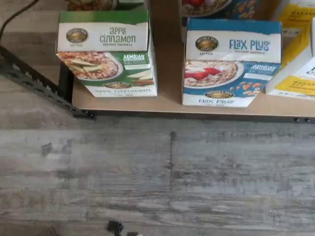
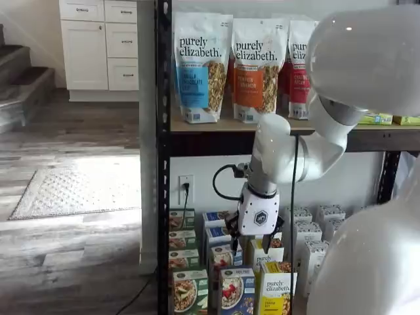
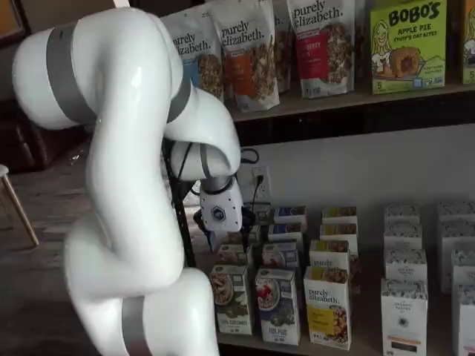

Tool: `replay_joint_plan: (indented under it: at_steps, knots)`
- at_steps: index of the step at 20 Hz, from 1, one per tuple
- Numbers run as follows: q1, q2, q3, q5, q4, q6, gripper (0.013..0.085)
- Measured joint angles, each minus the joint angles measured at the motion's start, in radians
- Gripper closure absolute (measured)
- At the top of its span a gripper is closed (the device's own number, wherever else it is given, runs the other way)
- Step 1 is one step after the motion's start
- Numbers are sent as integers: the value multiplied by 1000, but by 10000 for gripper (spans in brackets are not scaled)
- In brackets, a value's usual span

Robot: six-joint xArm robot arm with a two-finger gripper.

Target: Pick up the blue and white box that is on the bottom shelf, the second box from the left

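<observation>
The blue and white box [image 1: 231, 61], labelled Flax Plus, stands upright at the front edge of the bottom shelf [image 1: 167, 101]. In both shelf views it is in the front row [image 2: 236, 292] [image 3: 278, 304], between a green carton and a yellow one. My gripper [image 2: 254, 244] hangs over the floor in front of the shelf, pointing down. Its black fingers stand apart with nothing between them, so it is open. It touches no box. The wrist view shows no fingers.
A green apple cinnamon carton [image 1: 106, 54] stands left of the blue box and a yellow carton [image 1: 295, 54] right of it, both close. More cartons fill the rows behind. The rack's black post [image 2: 163, 197] is at the left. Granola bags [image 2: 200, 65] sit on the upper tier.
</observation>
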Motion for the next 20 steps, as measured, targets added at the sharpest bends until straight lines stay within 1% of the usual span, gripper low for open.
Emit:
replay_joint_plan:
  at_steps: [4,6,9,13,16,17,19,20]
  knots:
    - [-13,82,-38,-43,21,-32,130]
    - [-19,119,-59,-53,21,-39,130]
    - [-27,192,-99,-64,40,-63,130]
    - [-29,268,-132,-100,43,-71,130]
    - [-29,317,-147,-140,65,-94,130]
    - [-29,332,-149,-161,57,-88,130]
    - [-32,358,-152,-200,5,-43,130]
    - [-32,370,-154,-215,-11,-30,130]
